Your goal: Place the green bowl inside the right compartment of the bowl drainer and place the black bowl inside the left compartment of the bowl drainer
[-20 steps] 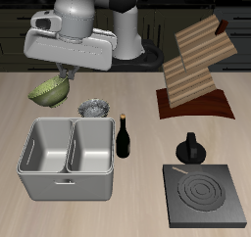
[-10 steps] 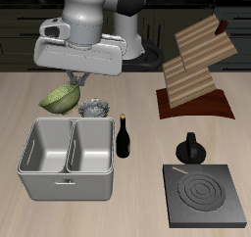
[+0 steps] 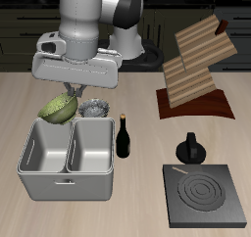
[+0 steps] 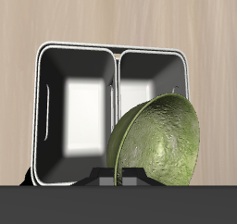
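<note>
My gripper (image 3: 71,92) is shut on the rim of the green bowl (image 3: 59,109), which hangs tilted just above the back edge of the bowl drainer (image 3: 67,187). The bowl is over the well farther from the bottle. In the wrist view the green bowl (image 4: 157,144) tips on its side in front of the drainer's (image 4: 111,50) two empty wells, with the gripper (image 4: 118,178) clamped on its rim. The black bowl (image 3: 94,108), grey and speckled, rests on the table behind the drainer, right beside the green bowl.
A dark wine bottle (image 3: 125,136) stands upright close beside the drainer. A wooden rack (image 3: 196,70) is at the back. A black control knob (image 3: 190,148) and a flat stove burner (image 3: 204,195) sit nearer the front.
The gripper has carried the green bowl toward the table's front and downward, from behind the drainer to its back edge. The black bowl has stayed put.
</note>
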Tool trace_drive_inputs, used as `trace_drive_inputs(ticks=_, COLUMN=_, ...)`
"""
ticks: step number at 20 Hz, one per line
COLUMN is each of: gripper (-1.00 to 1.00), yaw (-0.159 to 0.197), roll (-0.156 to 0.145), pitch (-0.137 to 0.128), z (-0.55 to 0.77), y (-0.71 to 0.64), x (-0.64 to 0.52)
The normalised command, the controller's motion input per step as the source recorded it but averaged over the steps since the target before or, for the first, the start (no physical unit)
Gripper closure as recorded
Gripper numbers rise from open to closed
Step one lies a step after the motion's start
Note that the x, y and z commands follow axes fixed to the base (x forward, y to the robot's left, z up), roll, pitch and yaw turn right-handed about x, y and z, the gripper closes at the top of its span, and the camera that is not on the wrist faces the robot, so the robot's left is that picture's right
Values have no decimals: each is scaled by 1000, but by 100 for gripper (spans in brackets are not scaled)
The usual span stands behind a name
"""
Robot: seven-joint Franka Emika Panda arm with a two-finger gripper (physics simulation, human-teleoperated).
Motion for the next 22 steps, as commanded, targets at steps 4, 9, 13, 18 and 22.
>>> trace_drive_inputs(ticks=4, gripper=100, yaw=-16, roll=1, pitch=5, z=-135, y=-35, x=-37)
trace_drive_inputs(ticks=9, gripper=100, yaw=-22, roll=0, pitch=19, z=-244, y=-68, x=-65)
trace_drive_inputs(ticks=13, gripper=100, yaw=-16, roll=-14, pitch=22, z=-215, y=-97, x=-14)
trace_drive_inputs(ticks=18, gripper=100, yaw=-10, roll=-14, pitch=6, z=-101, y=-56, x=-39)
trace_drive_inputs(ticks=22, gripper=100, yaw=-16, roll=-11, pitch=15, z=-145, y=-125, x=-49)
